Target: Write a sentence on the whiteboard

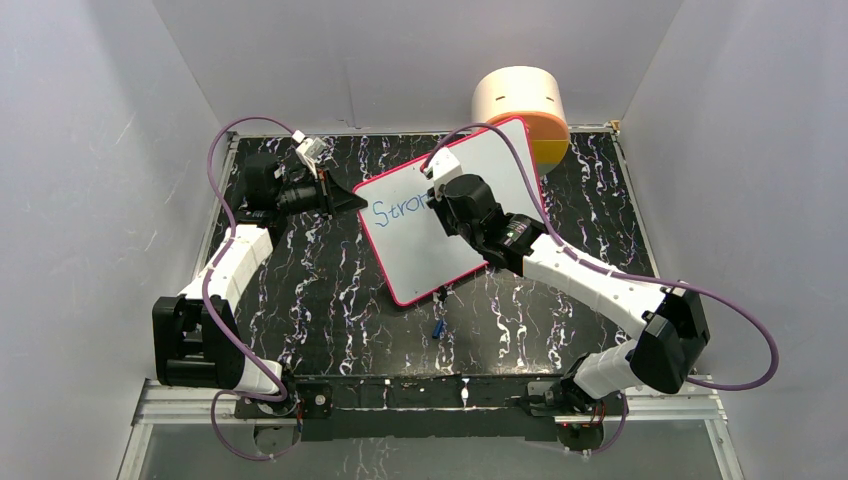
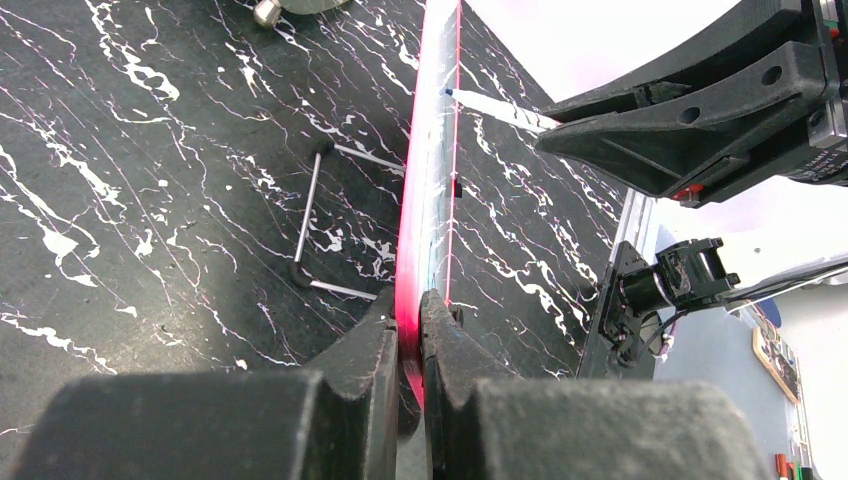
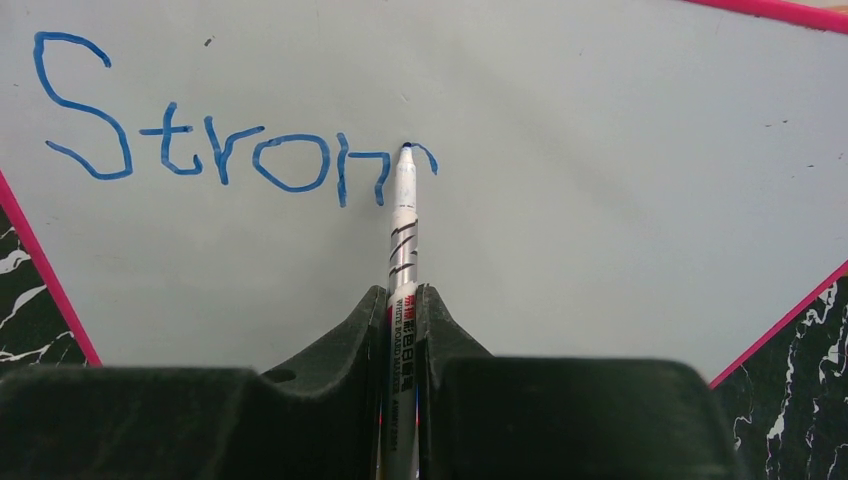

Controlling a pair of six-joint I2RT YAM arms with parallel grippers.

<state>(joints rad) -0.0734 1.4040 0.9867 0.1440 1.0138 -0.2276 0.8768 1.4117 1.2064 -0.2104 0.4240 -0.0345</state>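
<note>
The whiteboard (image 1: 430, 255), white with a pink frame, stands slanted in the middle of the black table. My left gripper (image 1: 352, 200) is shut on its left edge; the left wrist view shows the board edge-on (image 2: 428, 180) between my left gripper's jaws (image 2: 408, 325). My right gripper (image 3: 402, 300) is shut on a white marker (image 3: 400, 235) with its tip on the board (image 3: 620, 150). The sentence (image 3: 230, 155) in blue reads "Stron", with a fresh stroke at the tip. From above, the sentence (image 1: 395, 210) is partly hidden under my right gripper (image 1: 447, 203).
A cream and orange cylinder (image 1: 522, 108) stands behind the board's far corner. A small blue cap (image 1: 438, 327) lies on the table in front of the board. A bent metal wire (image 2: 310, 215) stand props the board up from behind.
</note>
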